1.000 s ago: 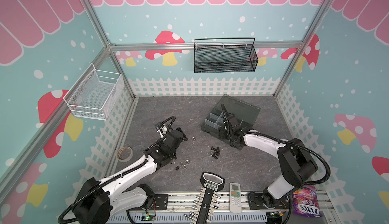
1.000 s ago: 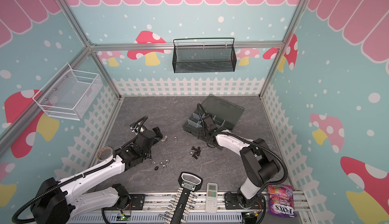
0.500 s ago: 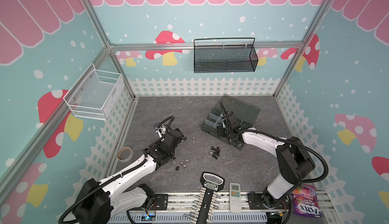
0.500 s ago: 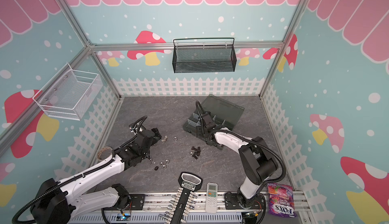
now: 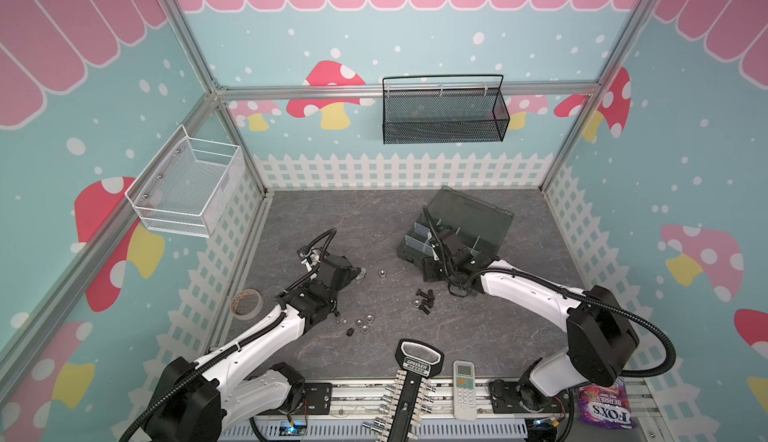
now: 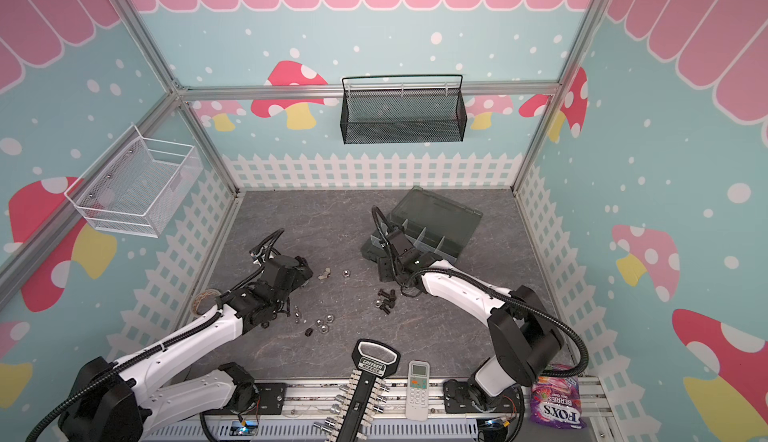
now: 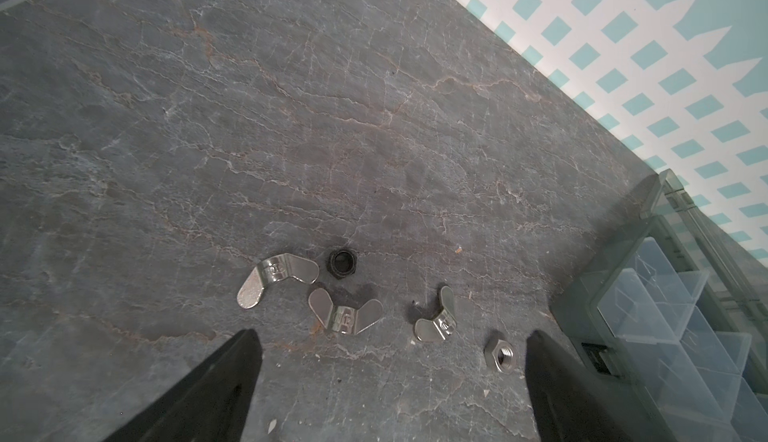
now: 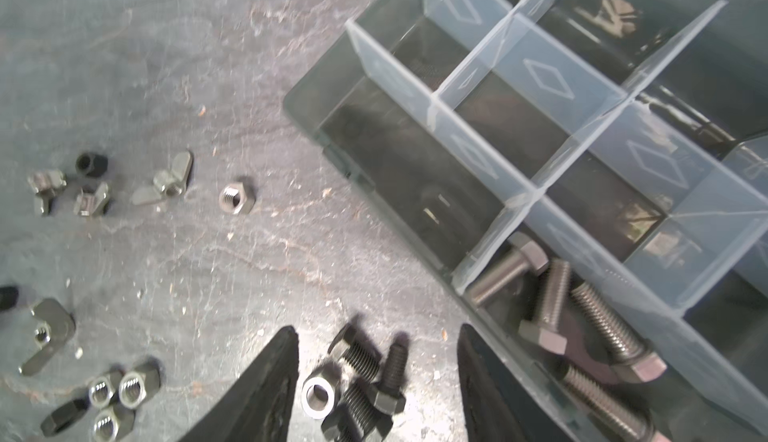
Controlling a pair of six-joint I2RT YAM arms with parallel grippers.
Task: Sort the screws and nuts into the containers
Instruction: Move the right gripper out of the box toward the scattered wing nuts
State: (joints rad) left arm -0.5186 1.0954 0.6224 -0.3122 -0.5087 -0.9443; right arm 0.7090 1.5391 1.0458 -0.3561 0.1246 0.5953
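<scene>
Grey stone-patterned table [image 5: 374, 219] carries most of the parts, so we judge the sorting to be at an early stage. Four silver screws [image 8: 598, 323] lie in one compartment of the containers [image 8: 540, 74]; the other compartments look empty to us. Just beside the box, three or four black screws [image 8: 361, 354] overlap with one silver nut [image 8: 318, 396]. The right gripper [image 8: 378, 332] hovers over them, jaws apart, holding nothing. Under the left gripper [image 7: 392, 336], jaws wide apart and empty, we count three wing nuts [image 7: 345, 315], one black nut [image 7: 343, 264] and one hex nut [image 7: 500, 357]. A few more nuts [image 5: 363, 321] wait on the table.
</scene>
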